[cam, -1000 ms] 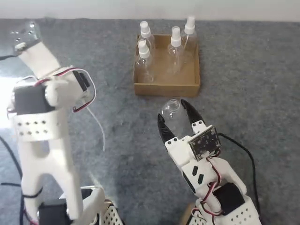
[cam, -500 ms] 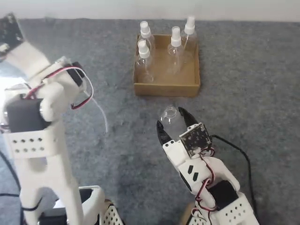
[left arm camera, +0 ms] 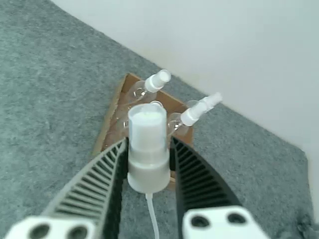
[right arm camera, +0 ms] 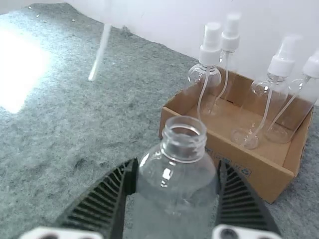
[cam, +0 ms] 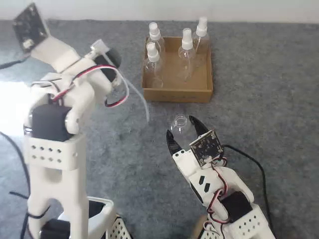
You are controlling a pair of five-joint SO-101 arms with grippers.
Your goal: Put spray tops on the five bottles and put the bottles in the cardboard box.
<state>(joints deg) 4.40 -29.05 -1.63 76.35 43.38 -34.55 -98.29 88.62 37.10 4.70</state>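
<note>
Swinging in from the table's far left, the left arm has carried its spray top (left arm camera: 147, 159) toward the middle. The right arm has moved down slightly and stood its bottle upright.

The left gripper (left arm camera: 148, 143) is clenched on the spray top's collar. The dip tube (cam: 141, 102) trails down from it, between that arm and the cardboard box (cam: 177, 94). Four capped bottles (cam: 187, 50) already stand inside the box. Just in front of the box, the right gripper (cam: 183, 133) grasps the uncapped bottle (right arm camera: 178, 164) around its shoulders, mouth open upward.

The step in hand looks to be capping the fifth and last bottle. The spray top is held well apart from that bottle, higher and to its left. The next move probably calls for bringing the tube's tip over the mouth, threading it in and lowering the top until it seats.
</note>
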